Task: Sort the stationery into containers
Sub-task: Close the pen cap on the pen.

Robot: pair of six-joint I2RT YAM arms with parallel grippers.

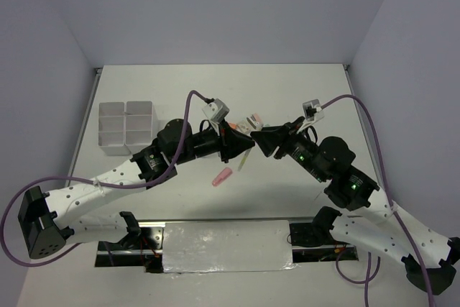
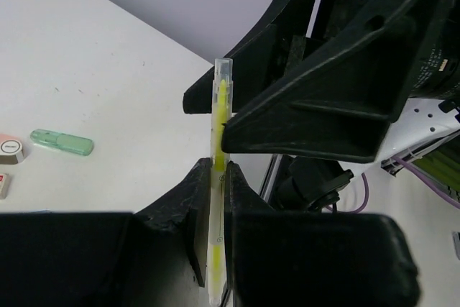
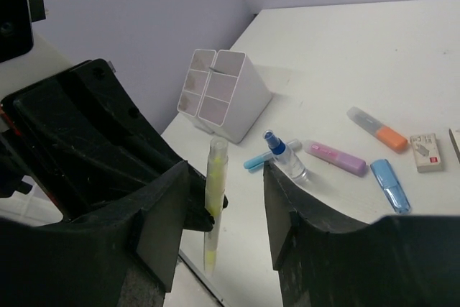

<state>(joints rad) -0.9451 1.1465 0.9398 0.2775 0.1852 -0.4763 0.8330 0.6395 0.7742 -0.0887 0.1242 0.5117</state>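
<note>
Left end effector (image 2: 217, 172) sits clamped on the yellow pen (image 2: 223, 106), off the counter (image 3: 345, 62); right end effector (image 3: 226, 185) stands with jaws apart around it. It looks light, stiff and slick: take it mid-barrel. Farther off, 1 pink marker (image 3: 334, 157), then the organizer (image 3: 237, 106).

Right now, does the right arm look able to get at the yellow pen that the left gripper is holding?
Probably yes. The right gripper is open with a finger on each side of the yellow pen. The left gripper clamps it lower down, leaving the upper length bare.
</note>
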